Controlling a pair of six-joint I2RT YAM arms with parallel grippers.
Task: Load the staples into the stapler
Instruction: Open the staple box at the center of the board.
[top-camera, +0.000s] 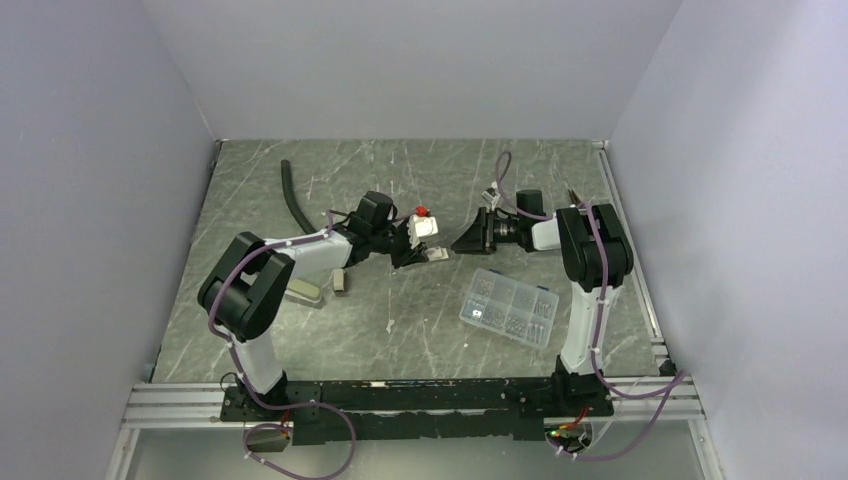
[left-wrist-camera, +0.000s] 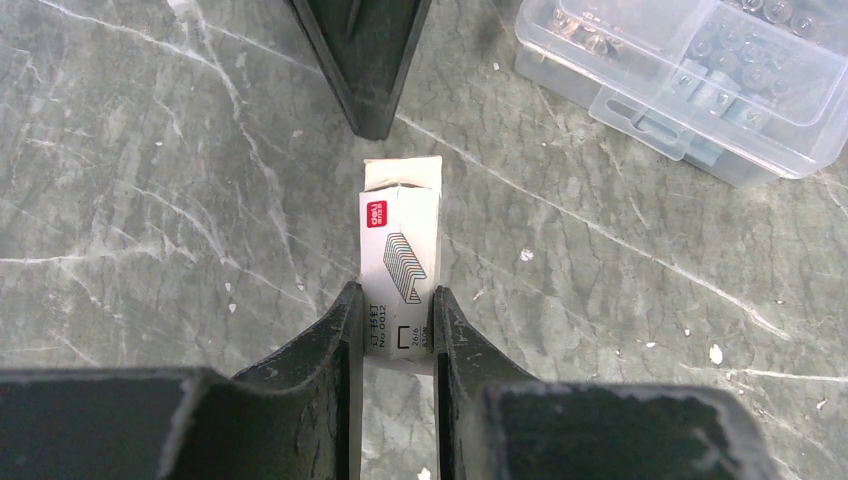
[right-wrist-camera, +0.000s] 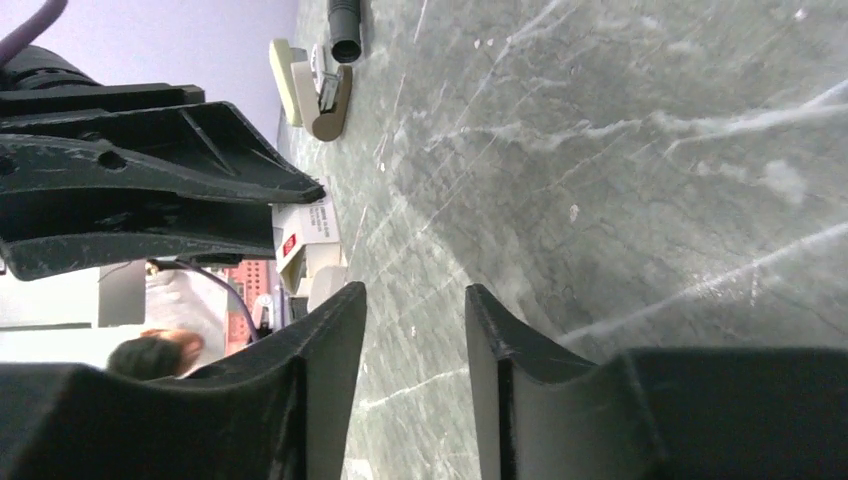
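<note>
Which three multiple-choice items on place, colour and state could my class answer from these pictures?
1. Where is the clear compartment box? A against the far wall; B on the table beside the right arm; C off the table.
2. The staple box's logo is: A red; B blue; C green.
3. The left gripper is: A open, empty; B shut, empty; C shut on the staple box.
Answers: B, it lies flat near that arm; A, a red patch on white card; C, it clamps the box's sides.
</note>
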